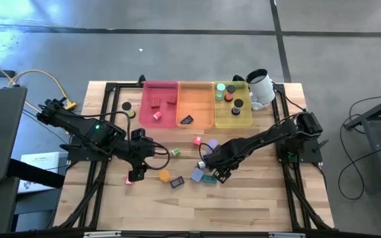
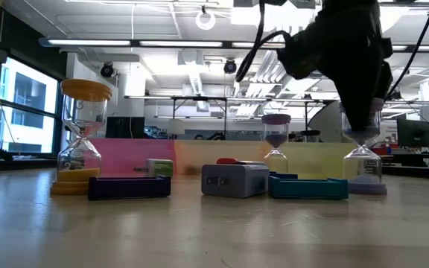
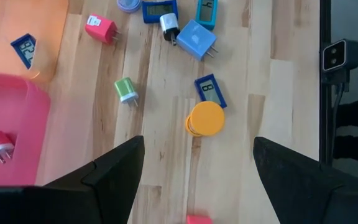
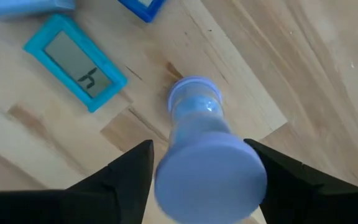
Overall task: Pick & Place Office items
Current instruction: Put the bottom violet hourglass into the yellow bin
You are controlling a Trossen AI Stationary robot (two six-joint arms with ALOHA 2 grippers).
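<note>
Lavender hourglass (image 4: pixel 207 155), clear-waisted with round caps, stands upright on the pale wood-plank desk (image 4: pixel 303 62) between the right gripper's (image 4: pixel 197 180) dark fingers, which flank its top cap; whether they touch it, I cannot tell. Just beside it lies a flat teal rectangular timer (image 4: pixel 74 60) with a grey display. Left gripper (image 3: pixel 194 180) hovers with fingers spread wide above an orange hourglass (image 3: pixel 204 118) seen end-on as a disc. Near that lie a dark blue timer (image 3: pixel 209 91), a green plug block (image 3: pixel 125 89), and a boxy blue plug (image 3: pixel 195 39). At the desk's far edge sit smooth pink (image 1: pixel 159 99), orange (image 1: pixel 195 100) and yellow (image 1: pixel 233 114) trays.
</note>
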